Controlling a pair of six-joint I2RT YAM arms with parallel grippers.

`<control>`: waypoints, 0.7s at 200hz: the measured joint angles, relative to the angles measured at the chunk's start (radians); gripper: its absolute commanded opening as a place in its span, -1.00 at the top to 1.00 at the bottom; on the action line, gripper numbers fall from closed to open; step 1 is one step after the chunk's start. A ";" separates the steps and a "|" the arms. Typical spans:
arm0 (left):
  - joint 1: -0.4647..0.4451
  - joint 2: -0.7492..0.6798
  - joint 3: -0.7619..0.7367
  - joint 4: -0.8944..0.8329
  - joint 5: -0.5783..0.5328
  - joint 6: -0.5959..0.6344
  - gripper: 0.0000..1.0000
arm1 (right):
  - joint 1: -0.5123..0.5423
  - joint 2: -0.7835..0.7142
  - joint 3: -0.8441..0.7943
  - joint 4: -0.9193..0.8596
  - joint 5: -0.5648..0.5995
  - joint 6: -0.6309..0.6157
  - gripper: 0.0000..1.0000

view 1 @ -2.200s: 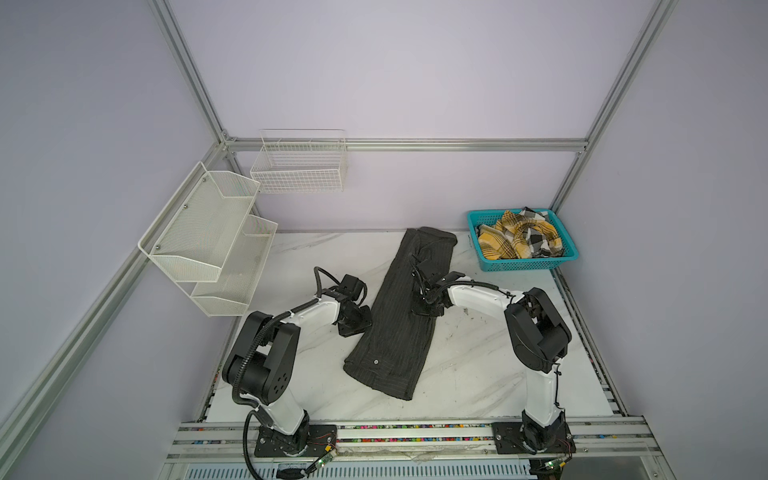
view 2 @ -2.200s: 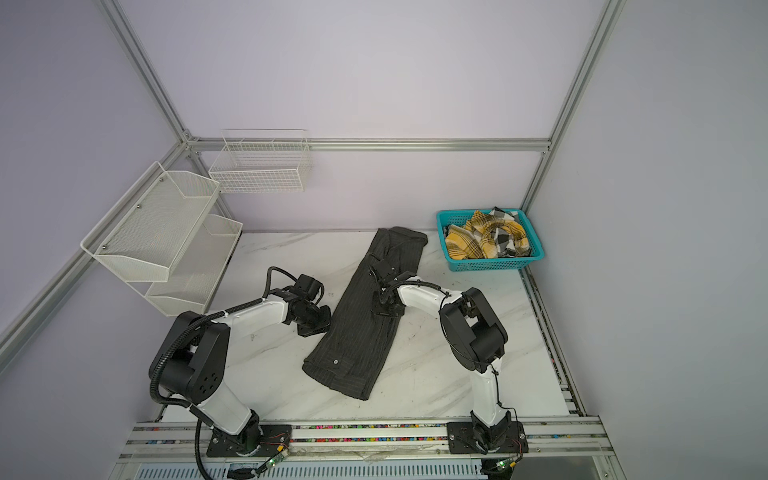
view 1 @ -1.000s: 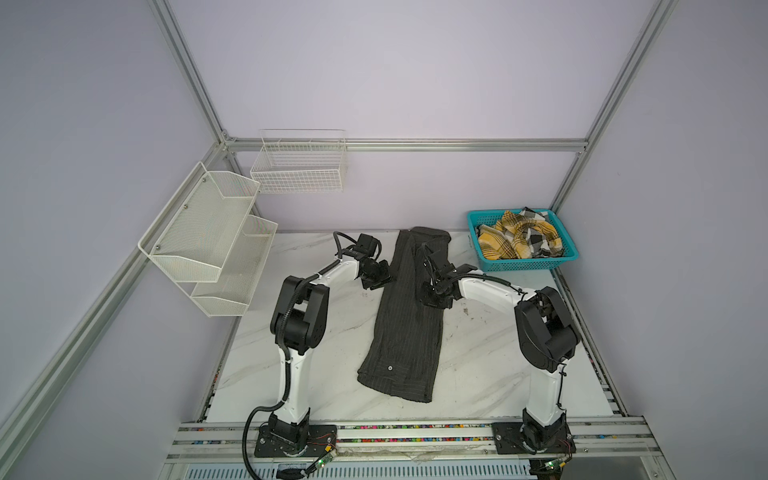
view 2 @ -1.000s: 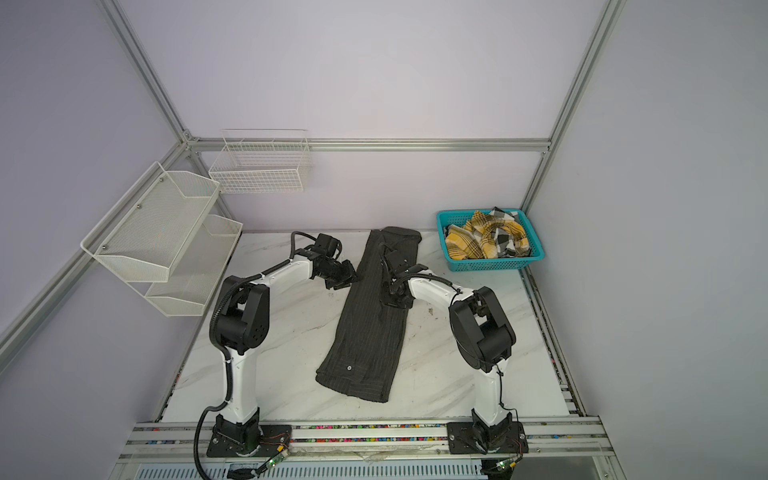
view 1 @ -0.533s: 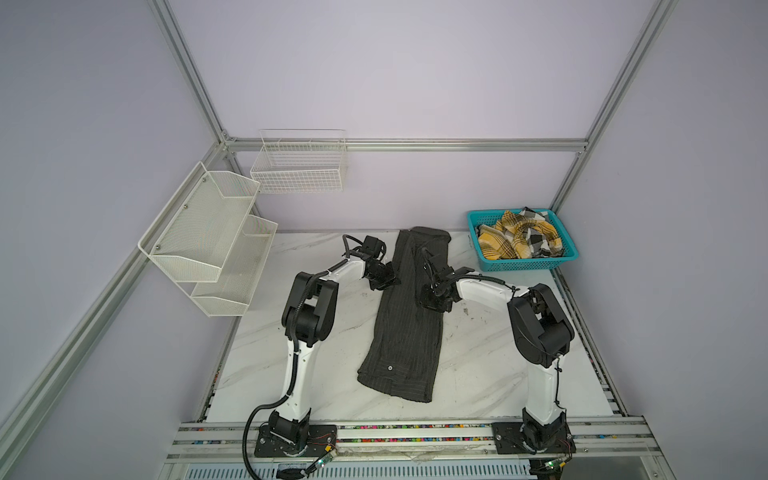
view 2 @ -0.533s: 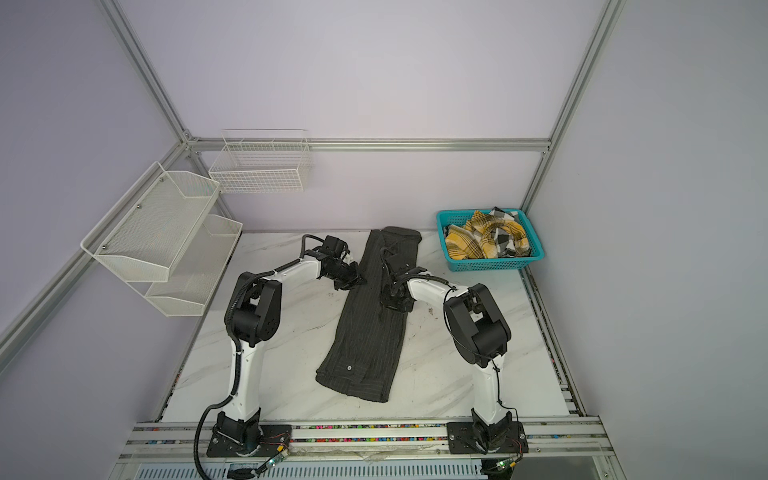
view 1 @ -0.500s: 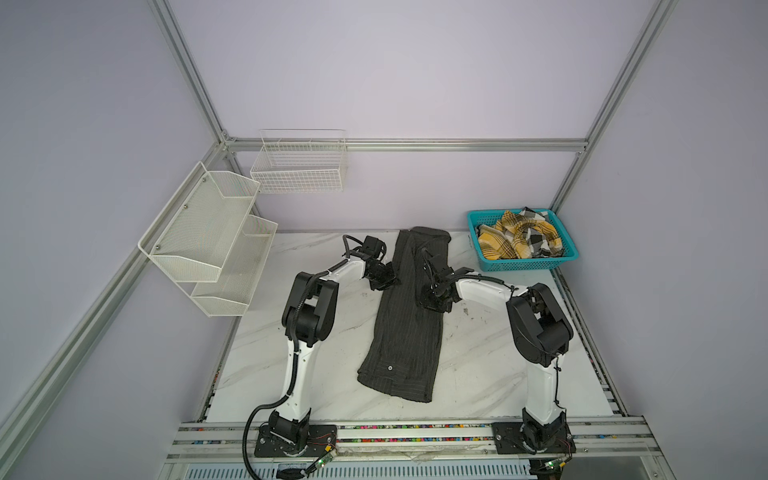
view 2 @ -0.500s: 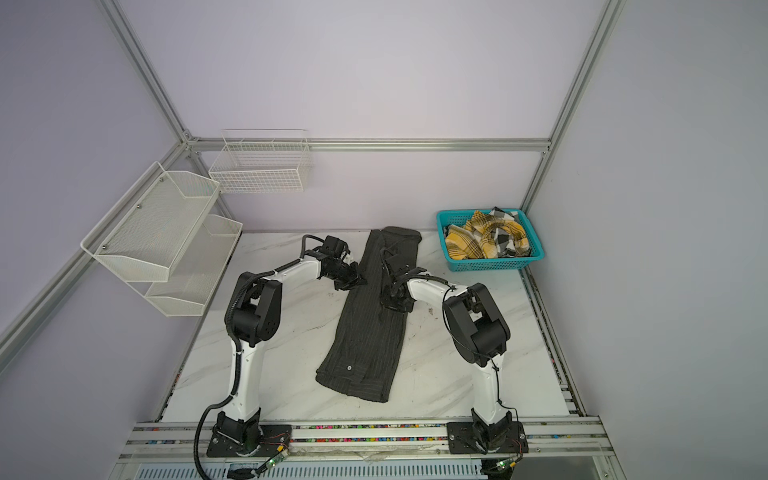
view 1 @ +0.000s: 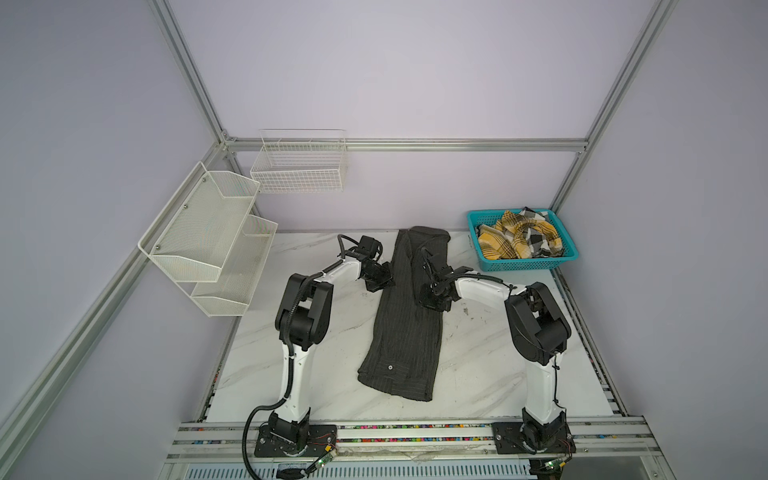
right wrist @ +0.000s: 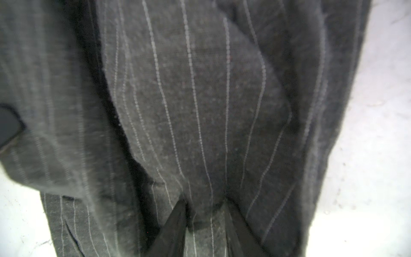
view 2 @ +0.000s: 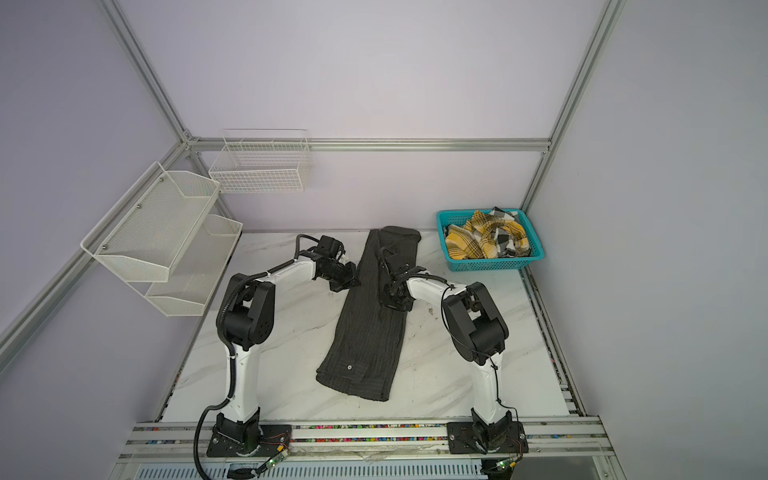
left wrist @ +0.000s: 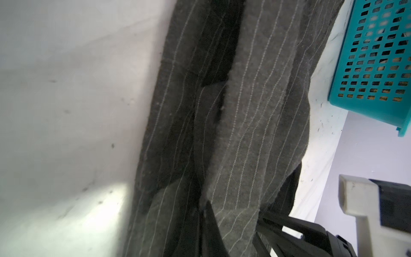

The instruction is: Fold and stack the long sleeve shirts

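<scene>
One marble worktop [view 1: 478, 365] carries the charcoal pinstriped shirt [view 1: 405, 332], folded into a long narrow strip at its middle. In the far right corner a teal basket [view 1: 524, 264] holds the crumpled plaid shirt [view 1: 519, 239]. The left pincer [view 1: 385, 284] is closed on the strip's left edge; the right pincer [right wrist: 204, 213] pinches a fold of it.

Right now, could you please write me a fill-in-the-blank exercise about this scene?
1. The plaid shirt lies crumpled in the basket at the far ___ corner of the table.
2. One pale ___ shows near the front end of the pinstriped shirt.
3. The left fingers and the right fingers both grip the pinstriped shirt, not the ___ one.
Missing words: right; button; plaid.
</scene>
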 measured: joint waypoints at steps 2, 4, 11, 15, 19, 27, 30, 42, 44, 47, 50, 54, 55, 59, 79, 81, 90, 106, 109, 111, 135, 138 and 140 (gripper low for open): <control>0.002 -0.002 -0.003 0.000 -0.001 0.000 1.00 | 0.000 0.000 0.001 0.000 0.000 0.000 0.36; 0.005 -0.006 -0.008 0.001 -0.002 0.000 1.00 | 0.000 0.001 0.002 0.000 0.000 0.000 0.36; 0.012 -0.013 -0.018 0.001 -0.002 0.000 0.98 | -0.001 0.003 0.004 0.000 -0.001 0.002 0.36; 0.018 -0.015 -0.026 0.002 -0.002 -0.001 0.90 | -0.002 0.003 0.006 0.000 -0.001 0.002 0.36; 0.021 -0.016 -0.030 0.002 -0.002 -0.001 0.82 | -0.002 0.004 0.007 0.000 -0.001 0.003 0.36; 0.027 -0.015 -0.039 0.002 0.002 -0.001 0.66 | -0.002 0.006 0.009 0.000 -0.002 0.003 0.36; 0.030 -0.014 -0.040 0.002 0.002 -0.001 0.56 | -0.002 0.006 0.010 0.000 -0.002 0.003 0.36; 0.035 -0.003 -0.042 0.000 0.013 0.005 0.26 | -0.002 0.007 0.011 -0.001 -0.002 0.003 0.36; 0.035 -0.001 -0.042 0.000 0.015 0.000 0.23 | -0.002 0.007 0.011 -0.001 -0.002 0.003 0.36; 0.035 0.003 -0.042 0.001 0.019 -0.001 0.21 | -0.002 0.007 0.012 -0.002 -0.002 0.003 0.36; 0.035 0.006 -0.042 0.002 0.023 -0.001 0.21 | -0.002 0.008 0.013 -0.002 -0.002 0.003 0.36; 0.034 0.011 -0.042 0.003 0.030 0.002 0.20 | -0.002 0.008 0.014 -0.002 -0.002 0.002 0.36; 0.034 0.012 -0.042 0.003 0.031 0.002 0.21 | -0.002 0.008 0.014 -0.003 -0.002 0.002 0.36; 0.032 0.018 -0.042 0.003 0.038 0.000 0.21 | -0.002 0.008 0.016 -0.003 -0.002 0.002 0.36; 0.022 0.024 -0.041 0.014 0.060 0.004 0.21 | -0.002 0.008 0.031 -0.017 0.001 -0.004 0.36; 0.021 0.024 -0.041 0.014 0.061 0.004 0.21 | -0.002 0.008 0.033 -0.018 0.001 -0.005 0.36; 0.016 0.024 -0.041 0.016 0.061 0.004 0.19 | -0.002 0.008 0.042 -0.020 0.002 -0.008 0.35; 0.011 0.019 -0.041 0.015 0.053 0.005 0.19 | -0.001 0.002 0.050 -0.027 0.013 -0.016 0.35; 0.011 0.018 -0.041 0.013 0.050 0.005 0.19 | 0.000 -0.002 0.051 -0.031 0.018 -0.017 0.35; 0.011 0.017 -0.041 0.012 0.049 0.005 0.20 | 0.001 -0.003 0.053 -0.033 0.019 -0.017 0.35; 0.010 -0.032 -0.044 -0.036 -0.010 0.007 0.27 | 0.005 -0.043 0.065 -0.064 0.053 -0.033 0.35; 0.010 -0.042 -0.047 -0.040 -0.018 0.008 0.27 | 0.005 -0.050 0.066 -0.067 0.055 -0.034 0.35; 0.010 -0.053 -0.050 -0.043 -0.025 0.009 0.27 | 0.005 -0.055 0.068 -0.068 0.056 -0.036 0.35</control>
